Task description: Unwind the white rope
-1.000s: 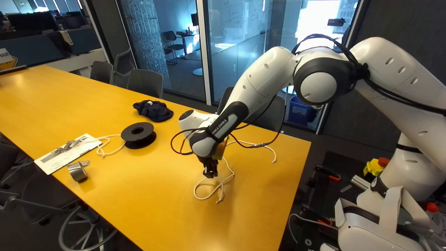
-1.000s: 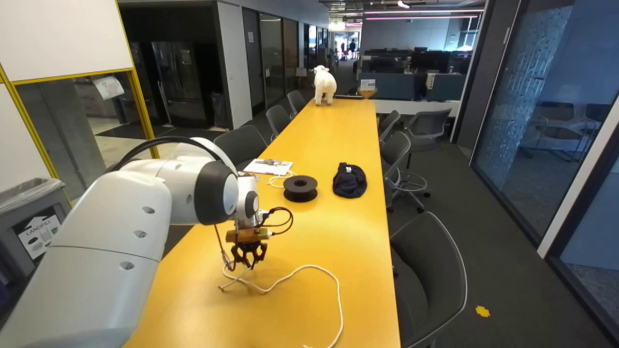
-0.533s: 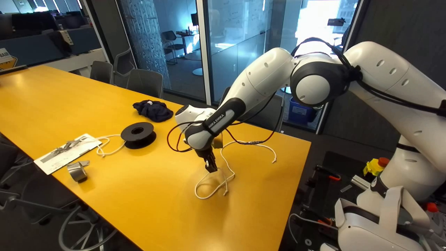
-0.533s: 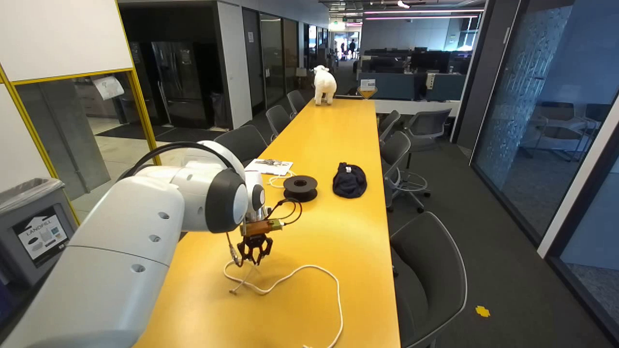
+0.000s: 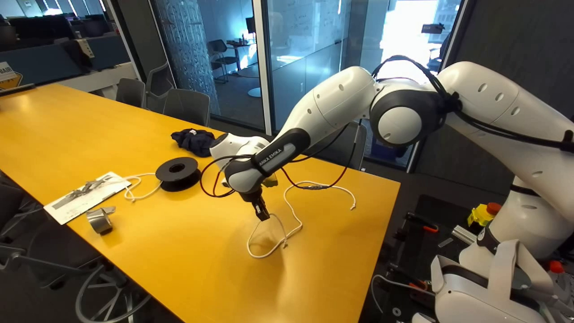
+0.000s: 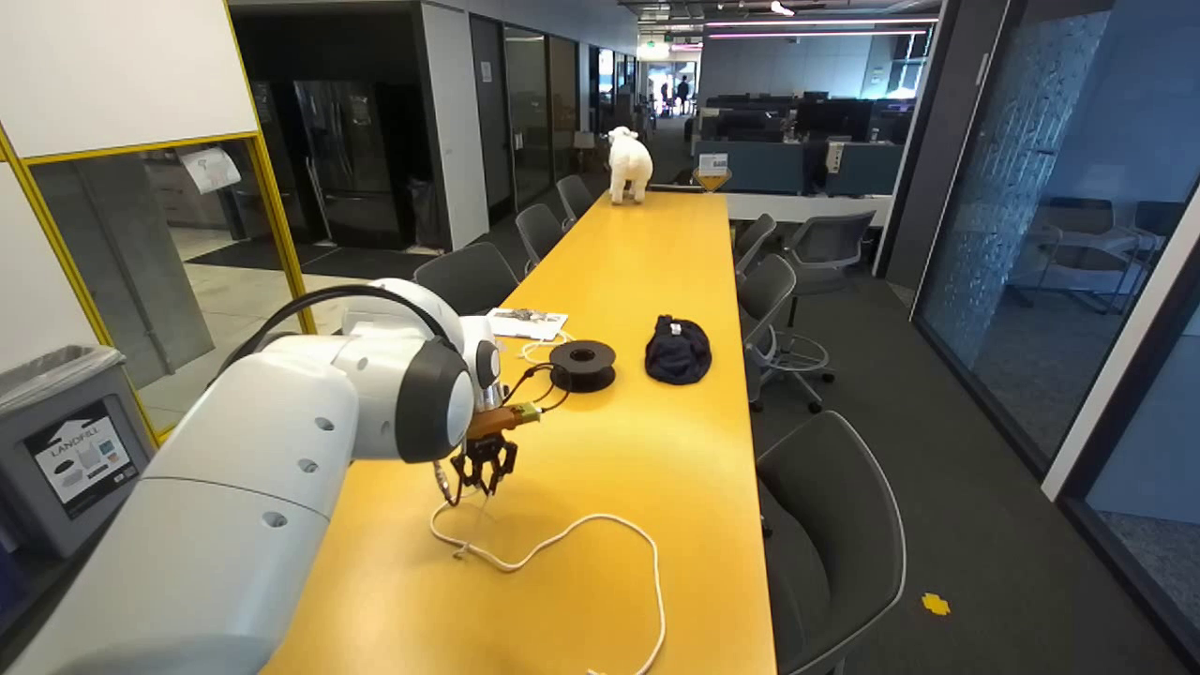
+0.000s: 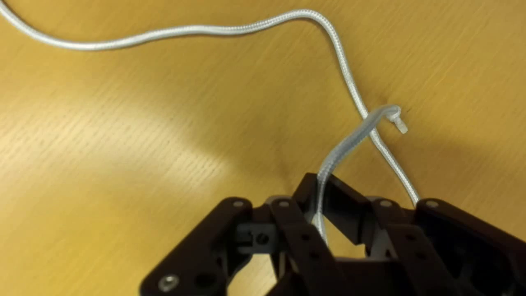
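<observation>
The white rope (image 5: 292, 210) lies in a loose curve on the yellow table, with one open loop below my gripper. It also shows in an exterior view (image 6: 600, 517) and in the wrist view (image 7: 197, 29). My gripper (image 5: 263, 216), also in an exterior view (image 6: 487, 487), is a little above the table. In the wrist view its fingertips (image 7: 319, 185) are shut with the rope pinched between them. A short knotted end sticks out past the fingertips and crosses over the lying strand. The rope's other end lies near the table's end.
A black spool (image 5: 178, 185) with cord, a white packet (image 5: 85, 199), a grey tape roll (image 5: 99, 221) and a dark cloth (image 6: 678, 352) are farther along the table (image 6: 647, 272). Chairs (image 6: 834, 525) line its sides.
My gripper has moved along the table toward the spool, carrying the pinched part of the rope. The short knotted end has shifted a little with it, but the loop is about where it was. The far strand stays put.
</observation>
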Tool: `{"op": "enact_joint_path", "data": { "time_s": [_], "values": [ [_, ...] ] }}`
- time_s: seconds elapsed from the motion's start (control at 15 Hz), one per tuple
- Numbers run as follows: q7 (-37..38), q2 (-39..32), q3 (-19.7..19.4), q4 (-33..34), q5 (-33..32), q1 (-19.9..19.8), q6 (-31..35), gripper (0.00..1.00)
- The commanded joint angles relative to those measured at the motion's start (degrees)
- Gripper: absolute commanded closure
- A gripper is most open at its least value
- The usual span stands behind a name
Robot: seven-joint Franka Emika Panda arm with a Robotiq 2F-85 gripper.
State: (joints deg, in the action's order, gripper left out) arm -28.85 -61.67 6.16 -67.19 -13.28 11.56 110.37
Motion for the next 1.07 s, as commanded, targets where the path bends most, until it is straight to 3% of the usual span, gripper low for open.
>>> {"op": "enact_joint_path", "data": {
  "time_s": [0.0,0.47,1.0],
  "values": [
    [-7.39,-1.78,1.83,5.64,-1.76,0.13,-3.49,0.97],
    [-18.8,-3.19,1.56,11.08,-2.89,1.36,-9.7,0.97],
    [-28.62,-10.89,-1.61,20.0,-5.56,1.35,-12.21,0.97]
  ]
}}
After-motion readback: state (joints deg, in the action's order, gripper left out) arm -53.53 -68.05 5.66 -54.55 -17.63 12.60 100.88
